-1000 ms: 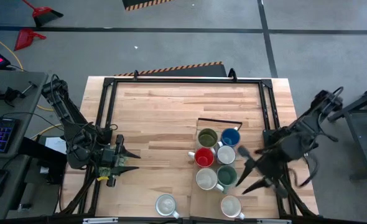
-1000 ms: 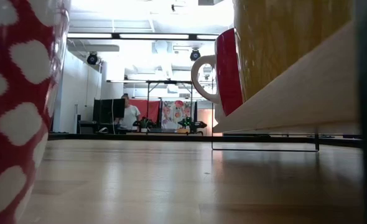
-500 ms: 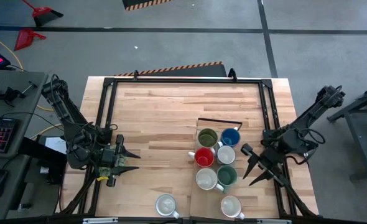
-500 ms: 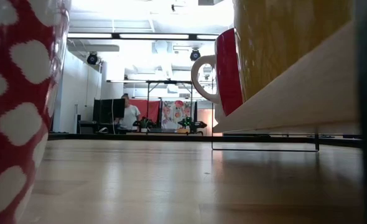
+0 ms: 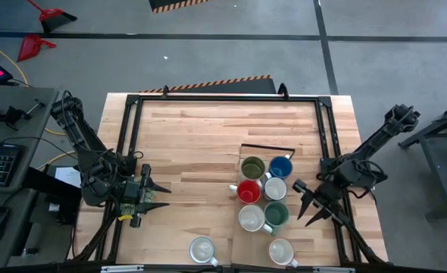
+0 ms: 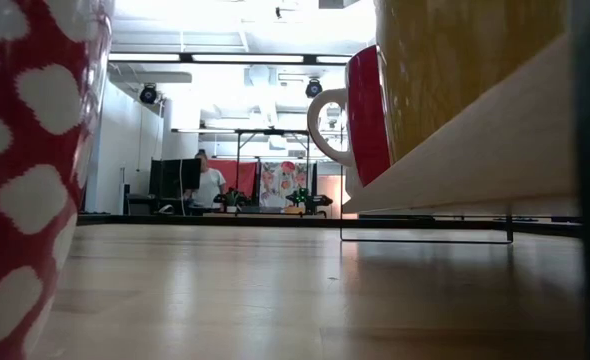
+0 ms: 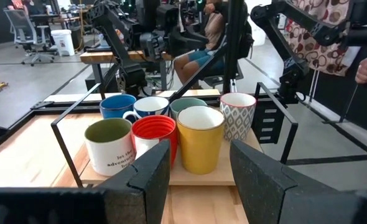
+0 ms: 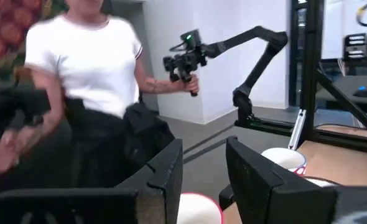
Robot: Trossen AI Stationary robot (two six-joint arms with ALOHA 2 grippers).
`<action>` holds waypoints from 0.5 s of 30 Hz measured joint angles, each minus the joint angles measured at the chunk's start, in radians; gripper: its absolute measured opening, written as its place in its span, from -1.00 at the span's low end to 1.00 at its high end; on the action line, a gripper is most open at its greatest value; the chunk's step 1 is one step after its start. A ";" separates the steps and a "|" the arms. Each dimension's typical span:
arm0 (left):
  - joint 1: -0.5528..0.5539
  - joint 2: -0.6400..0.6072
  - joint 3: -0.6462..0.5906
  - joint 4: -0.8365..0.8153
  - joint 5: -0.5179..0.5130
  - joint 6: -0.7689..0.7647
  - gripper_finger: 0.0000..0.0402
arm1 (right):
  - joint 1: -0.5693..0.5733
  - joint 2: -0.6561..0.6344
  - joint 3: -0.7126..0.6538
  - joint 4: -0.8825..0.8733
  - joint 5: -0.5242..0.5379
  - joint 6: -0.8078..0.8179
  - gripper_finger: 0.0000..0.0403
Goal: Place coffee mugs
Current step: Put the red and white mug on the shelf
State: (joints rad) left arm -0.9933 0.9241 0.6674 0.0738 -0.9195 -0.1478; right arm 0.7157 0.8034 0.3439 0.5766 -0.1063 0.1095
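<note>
Six coffee mugs stand packed together on a light wooden board (image 5: pixel 237 227): olive green (image 5: pixel 253 167), blue (image 5: pixel 281 167), red (image 5: pixel 248 191), white (image 5: pixel 275 189), teal green (image 5: pixel 276 214) and white (image 5: pixel 251 218). One more white mug stands at the board's near end, and another on the table near its near edge (image 5: pixel 201 249) (image 5: pixel 282 252). My right gripper (image 5: pixel 300 202) is open, just right of the group and touching nothing. My left gripper (image 5: pixel 161 196) is open and waits at the table's left, facing the mugs (image 7: pixel 200 138).
A thin black wire frame (image 5: pixel 267 148) stands at the board's far end. A black rail frame (image 5: pixel 223 98) borders the table. A person in a white shirt (image 8: pixel 87 68) holds a hand-held gripper beyond the table. Bare wood lies between my left gripper and the mugs.
My right arm has drawn back toward the table's right edge and settled. Its gripper has shifted slightly toward the far edge beside the mugs and stays open. The mugs have kept still.
</note>
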 joint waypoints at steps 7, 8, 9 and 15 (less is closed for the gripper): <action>0.033 0.000 0.000 -0.001 0.003 -0.065 -0.23 | 0.001 0.003 0.000 -0.040 -0.032 -0.065 -0.46; 0.038 0.000 0.000 -0.001 0.019 -0.077 -0.23 | 0.000 0.003 0.000 -0.044 -0.047 -0.067 -0.46; 0.042 0.000 0.000 -0.001 0.041 -0.083 -0.23 | 0.000 0.003 0.000 -0.045 -0.068 -0.079 -0.46; 0.074 0.000 0.000 -0.001 0.137 -0.087 -0.23 | 0.000 0.003 0.000 -0.050 -0.050 -0.060 -0.46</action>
State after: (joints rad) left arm -0.9196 0.9241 0.6674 0.0726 -0.7821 -0.2349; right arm 0.7162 0.8063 0.3435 0.5264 -0.1566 0.0492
